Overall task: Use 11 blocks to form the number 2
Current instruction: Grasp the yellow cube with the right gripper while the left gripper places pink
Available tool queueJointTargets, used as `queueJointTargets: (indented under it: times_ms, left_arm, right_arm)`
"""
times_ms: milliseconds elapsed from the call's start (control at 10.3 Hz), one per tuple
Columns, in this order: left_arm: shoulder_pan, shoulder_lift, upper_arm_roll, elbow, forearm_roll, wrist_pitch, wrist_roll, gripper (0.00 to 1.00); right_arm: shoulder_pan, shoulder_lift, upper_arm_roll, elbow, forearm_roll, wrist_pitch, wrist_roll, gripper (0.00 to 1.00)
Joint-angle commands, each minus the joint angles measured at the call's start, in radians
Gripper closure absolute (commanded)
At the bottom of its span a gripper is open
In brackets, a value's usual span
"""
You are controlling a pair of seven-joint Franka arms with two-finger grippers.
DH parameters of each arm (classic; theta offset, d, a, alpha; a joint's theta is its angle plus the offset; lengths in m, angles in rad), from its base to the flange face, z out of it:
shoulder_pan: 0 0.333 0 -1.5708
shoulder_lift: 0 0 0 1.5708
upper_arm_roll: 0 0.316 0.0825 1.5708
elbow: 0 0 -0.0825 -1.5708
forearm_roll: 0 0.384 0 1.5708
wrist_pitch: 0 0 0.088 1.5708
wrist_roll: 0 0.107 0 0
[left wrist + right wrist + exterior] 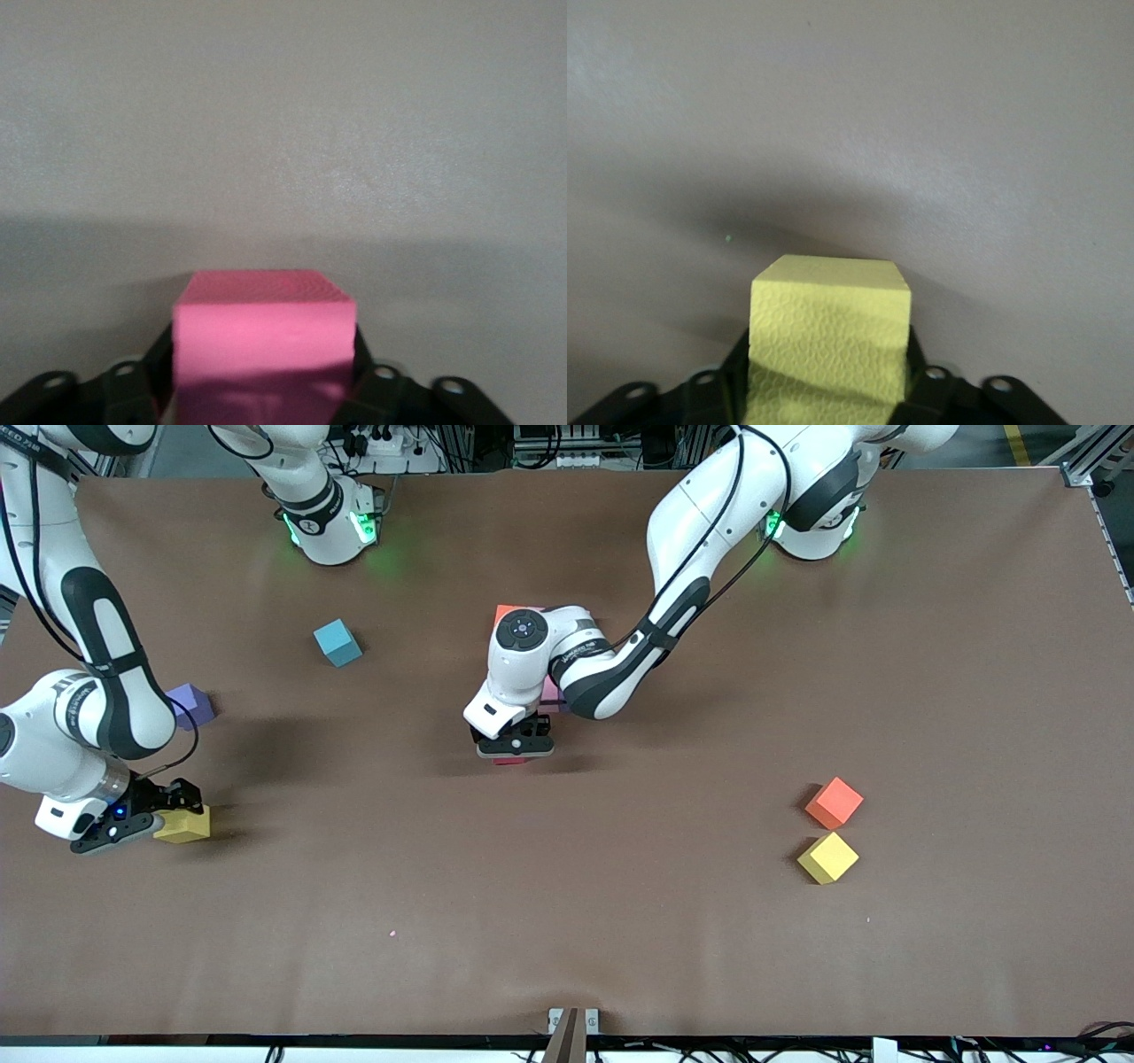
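A pink block point(264, 319) rests on the table near the middle, under my left gripper point(514, 751), whose jaws stand open on either side of it. A red-orange block point(508, 612) and a pink one point(551, 691) peek out from under the left arm, which hides the rest of that cluster. My right gripper point(168, 817) is low at the right arm's end of the table, closing on a yellow block point(183, 825) point(829, 328). Loose blocks lie about: cyan point(337, 642), purple point(192, 706), orange point(834, 802) and a second yellow point(827, 857).
The brown table point(620, 921) is bare along the edge nearest the camera. The orange and yellow blocks sit corner to corner toward the left arm's end. A small bracket point(572, 1027) stands at the middle of the near edge.
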Motion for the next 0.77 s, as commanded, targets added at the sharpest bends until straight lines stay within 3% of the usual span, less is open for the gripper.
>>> queueJointTargets:
  times_ms: [0, 194, 484, 678]
  left_arm:
    - [-0.014, 0.008, 0.016, 0.031, -0.010, 0.010, 0.014, 0.00]
    - [-0.004, -0.018, 0.013, 0.029, -0.014, 0.003, 0.006, 0.00]
    - [0.032, -0.105, 0.014, 0.022, -0.069, -0.077, 0.003, 0.00]
    - [0.095, -0.170, 0.010, 0.000, -0.100, -0.146, -0.001, 0.00]
  right_arm:
    - [0.034, 0.003, -0.009, 0.020, 0.065, -0.017, -0.013, 0.51]
    - [0.038, -0.021, -0.009, 0.023, 0.065, -0.077, -0.013, 0.51]
    - [0.140, -0.163, -0.007, 0.006, 0.070, -0.370, 0.173, 0.51]
    - [0.226, -0.199, -0.007, -0.030, 0.068, -0.349, 0.339, 0.51]
